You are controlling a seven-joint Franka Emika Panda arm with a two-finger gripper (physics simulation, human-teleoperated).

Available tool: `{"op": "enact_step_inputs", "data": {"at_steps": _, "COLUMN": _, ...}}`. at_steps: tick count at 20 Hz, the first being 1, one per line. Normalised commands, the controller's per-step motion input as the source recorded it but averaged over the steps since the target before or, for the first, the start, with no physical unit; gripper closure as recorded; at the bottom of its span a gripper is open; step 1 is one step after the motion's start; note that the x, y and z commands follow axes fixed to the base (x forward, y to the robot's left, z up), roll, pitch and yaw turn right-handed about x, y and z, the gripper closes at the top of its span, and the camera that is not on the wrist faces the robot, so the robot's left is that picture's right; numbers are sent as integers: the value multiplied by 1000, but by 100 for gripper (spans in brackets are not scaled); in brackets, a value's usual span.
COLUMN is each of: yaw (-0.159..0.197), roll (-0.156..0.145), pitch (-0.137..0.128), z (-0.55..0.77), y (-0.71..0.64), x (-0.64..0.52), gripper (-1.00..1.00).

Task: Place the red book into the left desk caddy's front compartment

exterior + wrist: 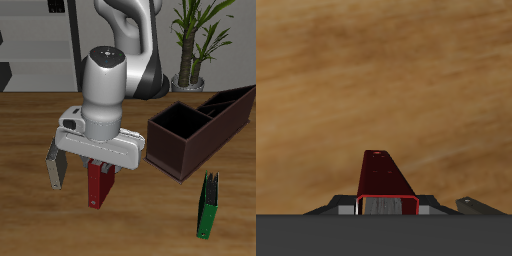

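The red book (97, 187) stands upright on the wooden table, a thin dark-red hardcover. My gripper (100, 166) comes down over its top edge and is shut on the red book, a finger on each cover. In the wrist view the red book (384, 178) runs away from the gripper (386, 207), its pale page edge showing between the fingers. The left desk caddy (172, 150), a long dark maroon-brown box with a black interior and dividers, lies beside the arm, a short way off from the book.
A grey-olive book (55, 168) stands upright close to the gripper on the side away from the caddy; its edge shows as the grey-olive book (474, 206) in the wrist view. A green book (207, 207) stands near the table's front edge, before the caddy. A potted plant (195, 40) is behind.
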Motion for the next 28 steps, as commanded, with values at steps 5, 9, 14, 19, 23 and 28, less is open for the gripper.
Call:
{"op": "enact_step_inputs", "data": {"at_steps": 5, "yaw": -20, "roll": -41, "pitch": -81, "z": 770, "y": -66, "x": -606, "gripper": 100}}
{"op": "enact_step_inputs", "data": {"at_steps": 9, "yaw": 31, "roll": 32, "pitch": -52, "z": 584, "y": 111, "x": -665, "gripper": 100}}
{"op": "enact_step_inputs", "data": {"at_steps": 14, "yaw": -39, "roll": 1, "pitch": 8, "z": 241, "y": 63, "x": -422, "gripper": 100}}
{"op": "enact_step_inputs", "data": {"at_steps": 19, "yaw": 96, "roll": 90, "pitch": -91, "z": 419, "y": 520, "x": -1125, "gripper": 100}}
{"op": "enact_step_inputs", "data": {"at_steps": 23, "yaw": -3, "roll": 34, "pitch": -25, "z": 118, "y": 228, "x": -577, "gripper": 100}}
{"op": "enact_step_inputs", "data": {"at_steps": 28, "yaw": -5, "roll": 9, "pitch": -36, "z": 36, "y": 275, "x": -697, "gripper": 100}}
